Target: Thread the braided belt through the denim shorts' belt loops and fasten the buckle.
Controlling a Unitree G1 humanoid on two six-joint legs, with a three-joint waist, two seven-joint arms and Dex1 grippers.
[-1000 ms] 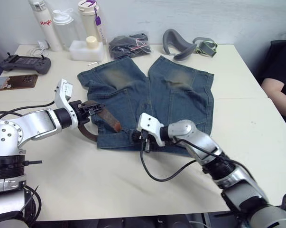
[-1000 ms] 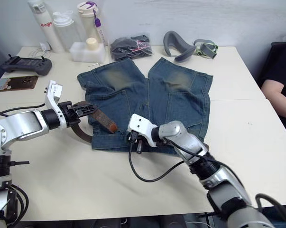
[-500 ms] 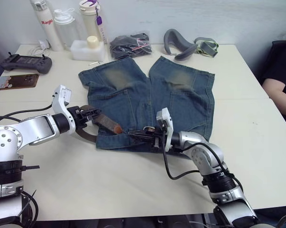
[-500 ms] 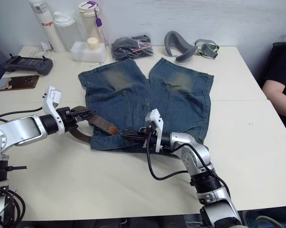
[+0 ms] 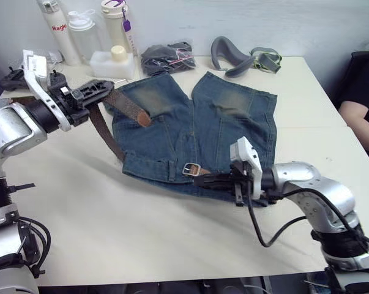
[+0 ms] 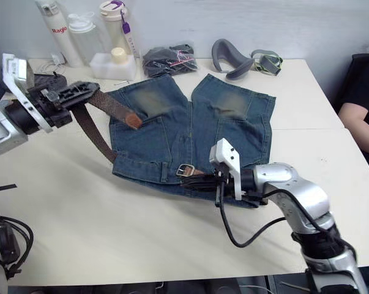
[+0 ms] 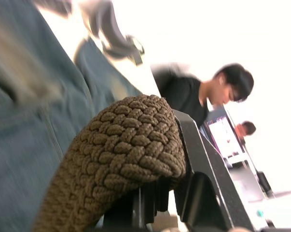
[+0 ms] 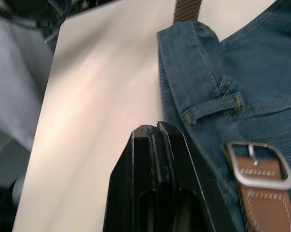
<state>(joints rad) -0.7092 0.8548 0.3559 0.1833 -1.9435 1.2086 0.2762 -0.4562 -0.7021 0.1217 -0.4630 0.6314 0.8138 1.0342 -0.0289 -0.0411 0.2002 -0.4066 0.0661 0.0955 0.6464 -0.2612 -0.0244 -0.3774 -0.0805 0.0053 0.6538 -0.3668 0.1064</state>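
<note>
Belt hangs in the air on the robot's left side. It is brown and woven, and it runs from the left gripper down to the waistband of the shorts. The left gripper is pinching the belt, held up above the table. In the left wrist view the woven strap bends over one black finger. A short tan end sticks out past the gripper and hangs over the left leg of the shorts.

At the other end, the silver buckle lies flat on the waistband, near the middle of the shorts. A tan leather piece is joined to it. In the right wrist view a belt loop sits just beside the buckle, and the strap goes under the corner of the shorts.

Blue shorts lie flat on the white table, with the legs pointing away from the robot. Both legs have faded yellow patches.

The right gripper is raised, over the near edge of the waistband, just beside the buckle. Its two black fingers are pressed together with nothing between them.

At the far edge of the table stand some bottles, a dark bundle in a clear bag and a grey curved strap. A person's arm shows at the right side.
</note>
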